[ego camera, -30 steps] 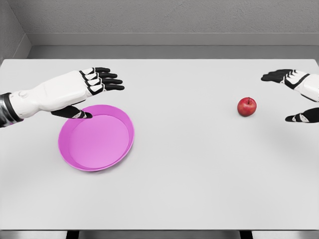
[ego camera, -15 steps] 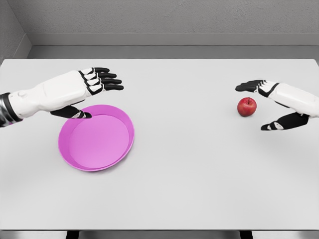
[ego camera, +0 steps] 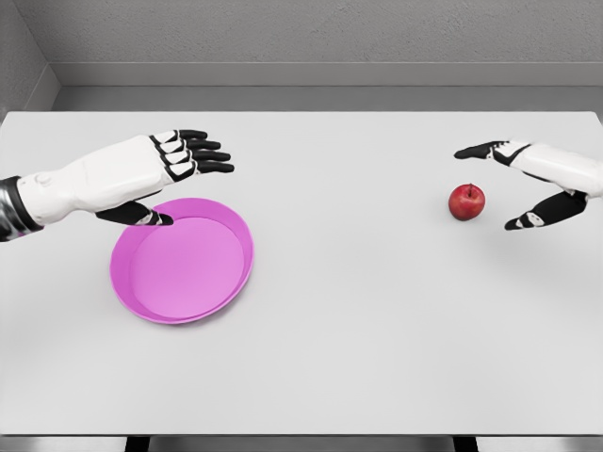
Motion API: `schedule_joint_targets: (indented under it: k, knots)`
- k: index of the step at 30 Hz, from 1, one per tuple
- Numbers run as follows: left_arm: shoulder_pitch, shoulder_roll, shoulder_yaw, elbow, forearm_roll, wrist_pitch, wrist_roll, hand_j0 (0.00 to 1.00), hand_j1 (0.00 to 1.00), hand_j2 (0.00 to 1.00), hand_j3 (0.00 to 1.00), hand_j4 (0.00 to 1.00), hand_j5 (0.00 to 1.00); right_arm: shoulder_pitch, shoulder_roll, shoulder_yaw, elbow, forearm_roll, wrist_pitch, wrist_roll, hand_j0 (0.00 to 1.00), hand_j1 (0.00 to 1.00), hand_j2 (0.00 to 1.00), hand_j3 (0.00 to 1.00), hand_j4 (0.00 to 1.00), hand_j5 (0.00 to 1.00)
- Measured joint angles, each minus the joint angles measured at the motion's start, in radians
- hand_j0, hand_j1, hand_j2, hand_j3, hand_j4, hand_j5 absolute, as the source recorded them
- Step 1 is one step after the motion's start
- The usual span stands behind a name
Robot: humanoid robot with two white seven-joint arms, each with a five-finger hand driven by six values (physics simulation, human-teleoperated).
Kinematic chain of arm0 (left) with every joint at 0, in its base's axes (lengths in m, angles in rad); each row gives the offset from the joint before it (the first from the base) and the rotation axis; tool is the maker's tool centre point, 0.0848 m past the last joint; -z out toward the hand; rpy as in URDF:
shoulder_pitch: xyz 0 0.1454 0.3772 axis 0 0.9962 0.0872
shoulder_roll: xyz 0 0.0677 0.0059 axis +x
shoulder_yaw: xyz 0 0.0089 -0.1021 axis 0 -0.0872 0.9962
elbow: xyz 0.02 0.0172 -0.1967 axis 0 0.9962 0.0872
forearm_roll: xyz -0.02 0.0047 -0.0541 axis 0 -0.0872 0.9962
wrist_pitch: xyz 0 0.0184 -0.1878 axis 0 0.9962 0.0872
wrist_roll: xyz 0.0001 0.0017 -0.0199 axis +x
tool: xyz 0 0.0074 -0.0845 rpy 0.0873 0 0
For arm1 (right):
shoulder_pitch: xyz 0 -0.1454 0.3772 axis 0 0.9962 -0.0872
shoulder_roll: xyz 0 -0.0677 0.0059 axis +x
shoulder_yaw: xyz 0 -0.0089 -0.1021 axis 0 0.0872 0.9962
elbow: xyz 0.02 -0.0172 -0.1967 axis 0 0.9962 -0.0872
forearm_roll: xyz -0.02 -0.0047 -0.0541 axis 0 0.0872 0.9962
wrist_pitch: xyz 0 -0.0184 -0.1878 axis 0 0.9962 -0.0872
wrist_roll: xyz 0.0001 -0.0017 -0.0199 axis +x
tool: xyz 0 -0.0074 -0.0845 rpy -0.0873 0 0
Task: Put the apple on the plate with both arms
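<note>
Nowhere readable writing: red apple, pink plate, both unmarked.

there is only one view, from the camera on the robot's head. it looks forward and down on the white table from above its near edge, so the whole top is visible from the near edge at the bottom to the far edge, with a gray wall behind it. the camera stands at a middle distance: not close to any object. the left hand enters from the left border of the picture and the right hand from the right border, and this shows the camera sits between the two arms. no second view exists, so nothing is shared between views.
</note>
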Motion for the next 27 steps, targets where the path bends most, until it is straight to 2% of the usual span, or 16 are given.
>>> schedule_joint_targets:
  k: [3, 7, 13, 21, 27]
  knots:
    - [0.000, 0.000, 0.000, 0.000, 0.000, 0.000, -0.003, 1.00, 1.00, 1.00, 1.00, 1.00, 1.00, -0.015, 0.029, 0.049, 0.061, 0.021, -0.001, 0.000, 1.00, 1.00, 1.00, 1.00, 1.00, 1.00]
    - [0.000, 0.000, 0.000, 0.000, 0.000, 0.000, -0.004, 1.00, 1.00, 1.00, 1.00, 1.00, 1.00, -0.044, 0.062, 0.077, 0.107, 0.043, 0.000, 0.000, 1.00, 1.00, 1.00, 1.00, 1.00, 1.00]
    - [-0.001, -0.001, -0.001, 0.000, 0.000, 0.000, -0.005, 1.00, 1.00, 1.00, 1.00, 1.00, 1.00, -0.089, 0.097, 0.091, 0.166, 0.059, 0.000, 0.000, 1.00, 1.00, 1.00, 1.00, 1.00, 1.00]
    - [-0.001, -0.001, -0.001, 0.000, 0.000, 0.000, -0.006, 1.00, 1.00, 1.00, 1.00, 1.00, 1.00, -0.150, 0.163, 0.104, 0.275, 0.131, 0.000, 0.000, 1.00, 1.00, 1.00, 1.00, 1.00, 1.00]
    - [-0.001, -0.001, -0.001, 0.000, 0.000, 0.000, -0.008, 1.00, 1.00, 1.00, 1.00, 1.00, 1.00, -0.152, 0.194, 0.138, 0.312, 0.146, -0.001, 0.000, 1.00, 1.00, 1.00, 1.00, 1.00, 1.00]
